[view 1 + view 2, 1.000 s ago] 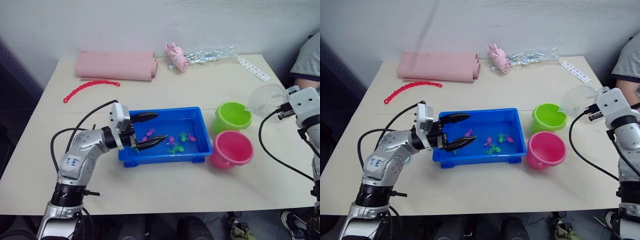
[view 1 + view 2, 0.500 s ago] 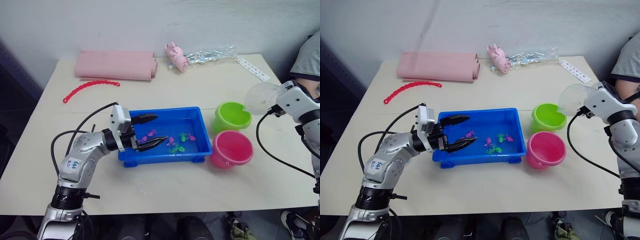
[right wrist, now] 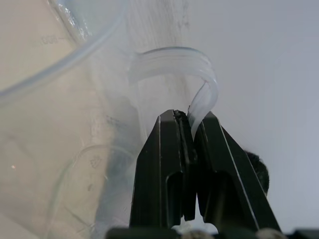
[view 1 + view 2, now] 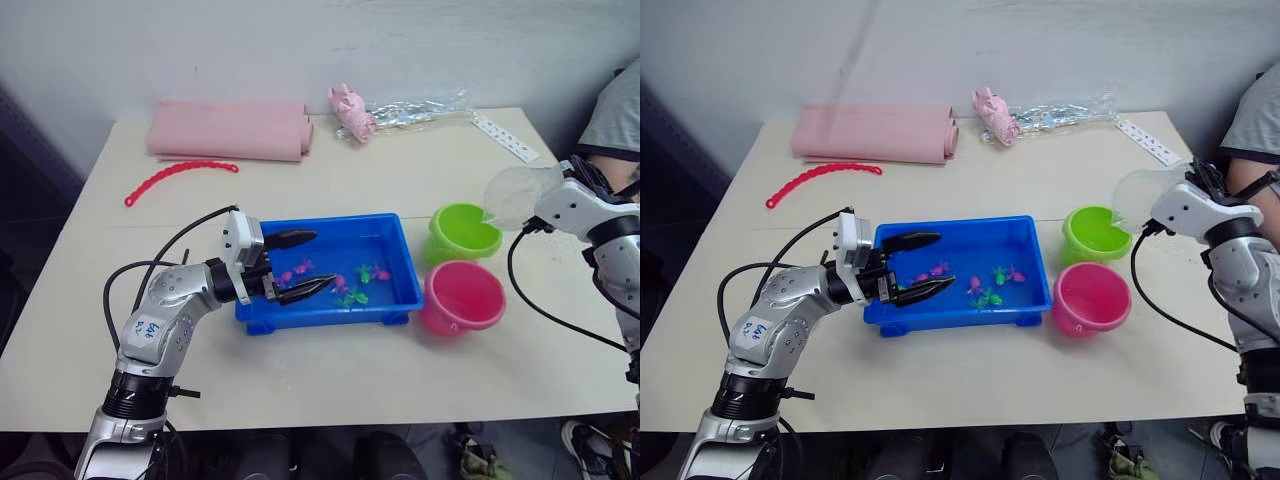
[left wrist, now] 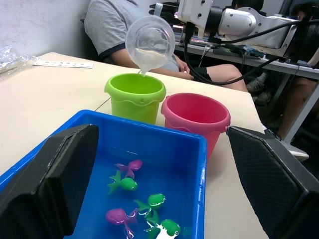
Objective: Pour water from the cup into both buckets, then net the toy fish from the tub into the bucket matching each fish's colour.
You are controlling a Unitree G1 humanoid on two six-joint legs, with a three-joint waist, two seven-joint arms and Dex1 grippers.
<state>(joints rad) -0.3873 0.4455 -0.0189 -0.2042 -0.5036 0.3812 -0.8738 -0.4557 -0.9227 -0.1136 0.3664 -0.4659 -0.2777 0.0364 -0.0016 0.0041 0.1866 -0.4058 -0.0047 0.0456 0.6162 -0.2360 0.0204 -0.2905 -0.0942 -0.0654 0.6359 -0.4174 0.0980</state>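
Pouring step: right pincer [image 3: 192, 124], clamped on the cup [image 5: 149, 44] handle, tips it over the green bucket [image 4: 465, 232]; pink bucket [image 4: 462, 297] likely next; left pincer [image 4: 300, 265] hangs apart over the tub [image 4: 325, 313].

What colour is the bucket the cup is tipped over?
Lime green; clearest in the left wrist view, with the cup above it.
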